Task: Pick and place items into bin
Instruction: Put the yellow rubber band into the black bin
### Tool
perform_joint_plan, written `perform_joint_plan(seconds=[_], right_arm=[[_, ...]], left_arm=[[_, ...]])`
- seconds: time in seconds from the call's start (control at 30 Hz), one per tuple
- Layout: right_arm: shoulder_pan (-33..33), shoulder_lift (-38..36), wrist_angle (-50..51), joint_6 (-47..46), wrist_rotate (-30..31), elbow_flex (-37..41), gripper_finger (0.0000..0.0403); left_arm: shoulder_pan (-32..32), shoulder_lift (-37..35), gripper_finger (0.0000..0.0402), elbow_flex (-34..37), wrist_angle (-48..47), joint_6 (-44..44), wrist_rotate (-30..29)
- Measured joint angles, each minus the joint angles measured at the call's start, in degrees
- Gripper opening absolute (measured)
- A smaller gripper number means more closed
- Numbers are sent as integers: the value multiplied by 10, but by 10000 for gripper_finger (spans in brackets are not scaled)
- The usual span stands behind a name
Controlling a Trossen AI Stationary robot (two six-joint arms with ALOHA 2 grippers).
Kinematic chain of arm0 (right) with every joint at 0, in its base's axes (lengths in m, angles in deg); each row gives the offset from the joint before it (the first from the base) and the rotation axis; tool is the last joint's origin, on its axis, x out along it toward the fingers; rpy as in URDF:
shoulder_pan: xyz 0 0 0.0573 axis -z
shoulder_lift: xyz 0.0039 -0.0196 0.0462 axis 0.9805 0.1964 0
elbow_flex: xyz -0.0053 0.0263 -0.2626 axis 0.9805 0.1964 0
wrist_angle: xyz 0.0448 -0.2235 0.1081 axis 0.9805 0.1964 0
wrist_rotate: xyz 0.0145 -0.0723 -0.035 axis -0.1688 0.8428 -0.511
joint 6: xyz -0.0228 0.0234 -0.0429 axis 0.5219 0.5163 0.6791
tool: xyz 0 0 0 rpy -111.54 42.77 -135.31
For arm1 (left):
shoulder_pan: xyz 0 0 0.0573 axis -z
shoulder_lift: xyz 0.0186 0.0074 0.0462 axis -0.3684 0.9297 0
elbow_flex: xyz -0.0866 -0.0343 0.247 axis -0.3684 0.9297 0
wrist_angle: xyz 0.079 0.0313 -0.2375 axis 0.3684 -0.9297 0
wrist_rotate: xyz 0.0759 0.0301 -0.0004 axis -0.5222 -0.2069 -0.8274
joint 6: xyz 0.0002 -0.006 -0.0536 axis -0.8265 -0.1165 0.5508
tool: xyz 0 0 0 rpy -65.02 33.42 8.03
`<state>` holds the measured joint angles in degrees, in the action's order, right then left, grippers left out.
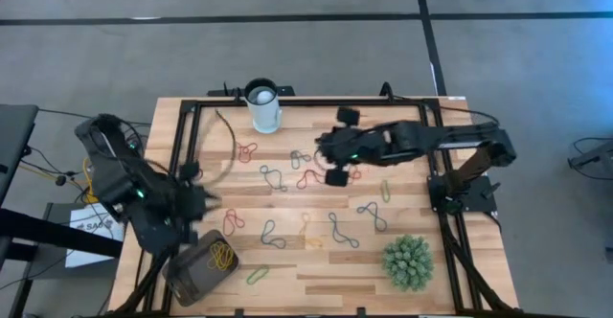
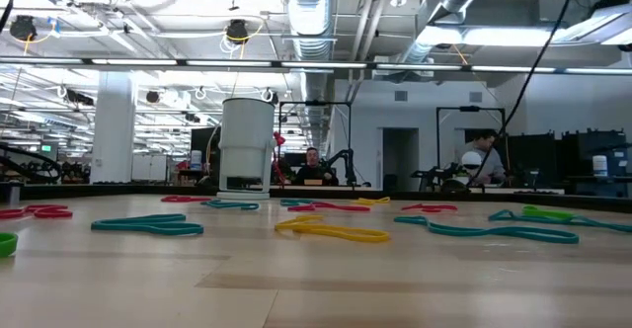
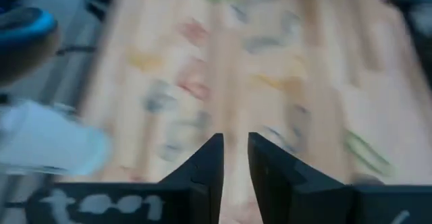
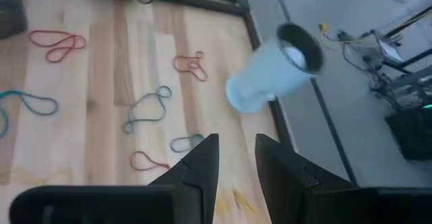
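**Wooden table and what lies on it**

Table (image 1: 316,261): light wood planks, with a black frame along the far edge and both sides.

- White cup (image 1: 263,107): upright, near the far edge, left of centre.
- Spiky green plant ball (image 1: 408,261): near the front right corner.
- Bin (image 1: 199,270): brownish-grey, rounded corners, at the front left corner; yellow bands lie inside it.
- Bands (image 1: 272,178): loose loops in red, orange, yellow, green, blue and grey, scattered across the middle of the top, mostly lying apart from one another. A green one (image 1: 257,276) lies just beside the bin; a red one (image 1: 247,151) lies near the cup.
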<state>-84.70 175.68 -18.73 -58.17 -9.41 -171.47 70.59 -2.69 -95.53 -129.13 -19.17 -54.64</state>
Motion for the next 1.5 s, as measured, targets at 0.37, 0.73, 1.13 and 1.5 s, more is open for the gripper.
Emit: perform_joint_plan(seconds=[0.37, 0.73, 1.13, 1.5], right_arm=[[111, -54, 90, -19, -44, 25, 93], [235, 12, -172, 1, -163, 275, 80], [235, 183, -199, 0, -172, 273, 74], [235, 196, -221, -15, -181, 256, 74]], left_arm=[[-179, -3, 58, -83, -109, 15, -49], [-414, -4, 58, -4, -88, -64, 37], [-551, -4, 58, 147, 153, -314, 217], [-628, -4, 58, 157, 188, -376, 250]])
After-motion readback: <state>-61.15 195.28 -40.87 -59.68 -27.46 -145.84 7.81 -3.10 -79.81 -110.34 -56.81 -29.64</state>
